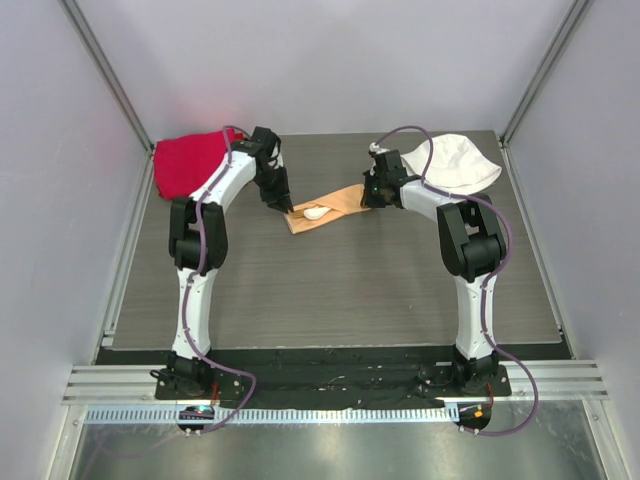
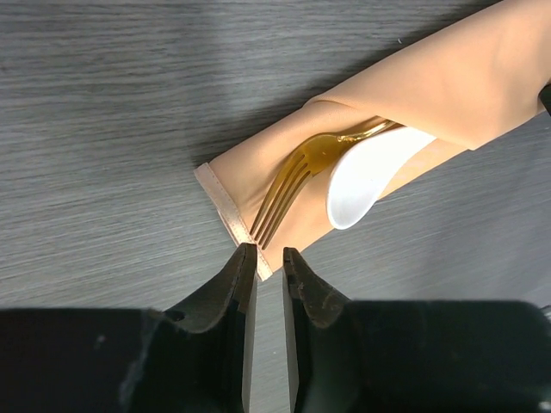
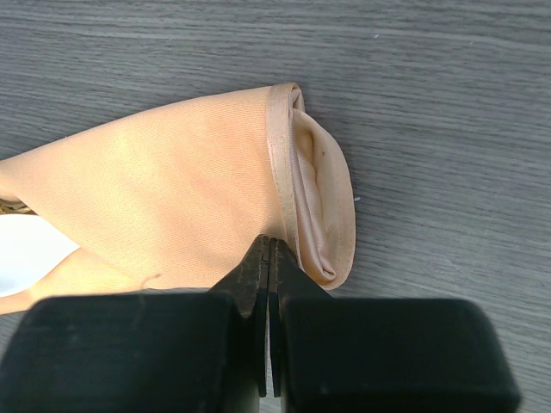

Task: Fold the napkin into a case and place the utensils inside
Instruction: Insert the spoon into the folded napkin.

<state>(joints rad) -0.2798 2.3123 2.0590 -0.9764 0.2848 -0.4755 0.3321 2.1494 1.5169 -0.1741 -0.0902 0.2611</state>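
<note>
The peach-tan satin napkin [image 1: 338,203] lies folded into a narrow case [image 2: 430,82] at mid-table. A white spoon [image 2: 366,176] and a gold fork [image 2: 288,185] stick out of its open left end, handles inside the pocket. The spoon also shows in the top view [image 1: 316,212]. My left gripper [image 2: 269,258] hovers at the case's hemmed left corner, jaws a narrow gap apart and holding nothing. My right gripper [image 3: 269,247] is shut, its tips against the cloth [image 3: 172,198] by the folded right end [image 3: 323,215]. I see no cloth between them.
A thick red cloth [image 1: 190,160] lies at the back left behind the left arm. A white cloth lies at the back right beside the right arm. Enclosure walls stand on three sides.
</note>
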